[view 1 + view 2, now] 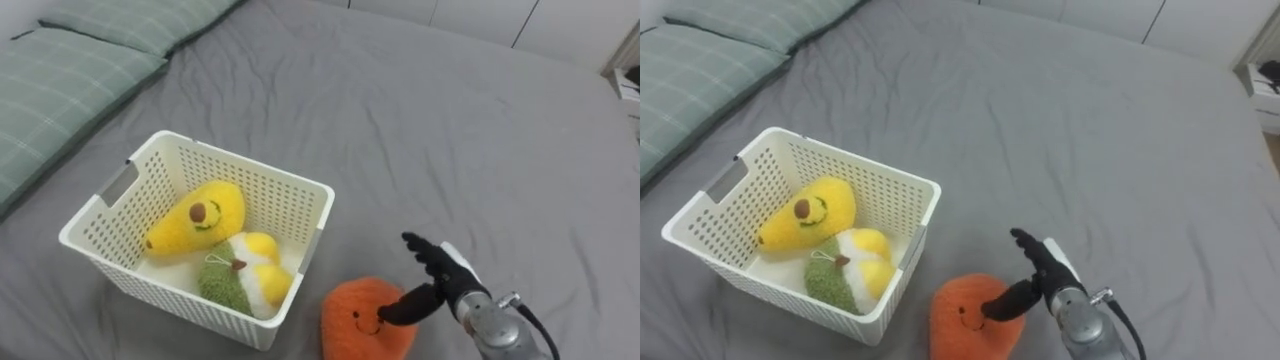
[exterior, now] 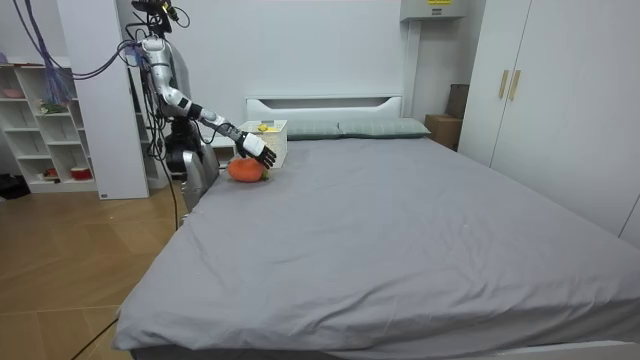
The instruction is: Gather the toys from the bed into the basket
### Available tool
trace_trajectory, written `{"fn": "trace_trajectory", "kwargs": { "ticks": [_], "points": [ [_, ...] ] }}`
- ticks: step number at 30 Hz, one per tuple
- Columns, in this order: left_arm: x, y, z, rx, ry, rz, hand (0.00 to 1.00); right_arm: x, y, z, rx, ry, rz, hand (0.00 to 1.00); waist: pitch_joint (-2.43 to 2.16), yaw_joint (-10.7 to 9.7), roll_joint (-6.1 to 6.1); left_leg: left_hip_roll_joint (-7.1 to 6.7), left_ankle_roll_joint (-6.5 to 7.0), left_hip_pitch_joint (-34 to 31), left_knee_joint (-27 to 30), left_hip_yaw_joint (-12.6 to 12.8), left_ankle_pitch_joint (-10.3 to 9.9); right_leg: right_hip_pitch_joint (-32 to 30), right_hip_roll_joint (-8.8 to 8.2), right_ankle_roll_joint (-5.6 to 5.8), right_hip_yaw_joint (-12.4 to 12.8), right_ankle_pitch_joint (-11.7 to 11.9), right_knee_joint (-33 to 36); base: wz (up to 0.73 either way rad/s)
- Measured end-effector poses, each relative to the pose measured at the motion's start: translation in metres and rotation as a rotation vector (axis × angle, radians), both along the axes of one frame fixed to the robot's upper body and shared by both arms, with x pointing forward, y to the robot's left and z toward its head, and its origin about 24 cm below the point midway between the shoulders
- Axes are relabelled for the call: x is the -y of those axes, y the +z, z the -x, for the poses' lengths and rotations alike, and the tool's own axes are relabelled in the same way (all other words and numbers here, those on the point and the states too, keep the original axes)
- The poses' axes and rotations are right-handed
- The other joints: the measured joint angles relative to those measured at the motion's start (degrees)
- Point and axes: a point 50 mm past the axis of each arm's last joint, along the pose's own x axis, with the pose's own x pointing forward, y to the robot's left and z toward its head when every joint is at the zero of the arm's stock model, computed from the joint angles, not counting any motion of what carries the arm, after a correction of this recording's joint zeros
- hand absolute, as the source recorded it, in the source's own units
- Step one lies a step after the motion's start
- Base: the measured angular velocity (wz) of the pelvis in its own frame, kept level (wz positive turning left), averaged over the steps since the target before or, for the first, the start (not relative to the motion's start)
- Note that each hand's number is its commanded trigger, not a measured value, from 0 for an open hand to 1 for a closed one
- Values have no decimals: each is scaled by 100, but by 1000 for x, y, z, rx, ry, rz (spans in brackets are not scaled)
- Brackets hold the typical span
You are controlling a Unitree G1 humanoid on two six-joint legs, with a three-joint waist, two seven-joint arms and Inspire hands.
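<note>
Grey bed [image 1: 430, 130] stretching wide, and off at the robot's left lie the green checked pillows [image 1: 60, 100], well apart from the action. In the room view the robot stands at the bedside near the headboard end, white shelving [image 2: 40, 120] behind it and a wardrobe [image 2: 540, 100] across the room. Nothing lies between the hand and the toys. The white lattice basket [image 1: 275, 200] sits on the sheet, and it's got two inside: a yellow plush toy [image 1: 198, 217] leaning along the left, and a green-and-yellow plush toy [image 1: 238, 280] tucked into the near right corner. Just outside that corner, on the sheet, is the orange plush toy [image 1: 362, 318], near the basket wall but apart from it. The right hand [image 1: 445, 272] hangs just right of the orange one, fingers [image 1: 420, 245] straight and spread, clutching nothing; the thumb reaches left over the toy's face, contact too close to call. Beyond the hand, open sheet runs out to the right and toward the far side.
</note>
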Motion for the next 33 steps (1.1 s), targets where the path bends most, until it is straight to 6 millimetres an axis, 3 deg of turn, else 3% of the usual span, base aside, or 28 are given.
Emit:
{"fn": "trace_trajectory", "kwargs": {
  "ticks": [5,12,13,14,15,22,33],
  "points": [
    [2,-1,5,-22,-5,0,0,-8,-6,6,-56,43,-11,0,24,29,31,-4,2,-43,3,-19,-5,-22,0,5,-12,3,-16,1],
    [2,-2,13,-52,-16,-14,0,-16,-12,11,-89,139,52,0,36,250,53,-12,-16,-133,63,-119,-17,-12,17,5,-92,5,-83,7],
    [2,-2,14,-56,-16,-11,0,-18,-13,12,-96,156,64,53,35,309,52,-13,-19,-141,65,-132,-19,-17,18,5,-94,5,-90,5],
    [2,-2,14,-56,-17,-11,0,-19,-14,12,-99,165,69,73,31,317,46,-14,-19,-142,65,-142,-19,-16,18,5,-104,5,-91,6],
    [2,-2,15,-63,-16,-11,0,-20,-16,13,-110,180,79,100,21,353,30,-14,-20,-146,65,-155,-19,-14,17,5,-137,5,-94,5],
    [3,-2,13,-66,-26,-5,0,-14,-24,13,-154,181,135,100,6,594,-22,-15,-22,-159,83,-169,-21,-5,17,5,-166,5,-95,1],
    [4,-3,15,-74,-32,-6,0,-18,-31,17,-166,164,143,100,29,587,4,-18,-22,-251,105,-201,-27,-58,8,5,-267,5,-97,2]
  ]
}}
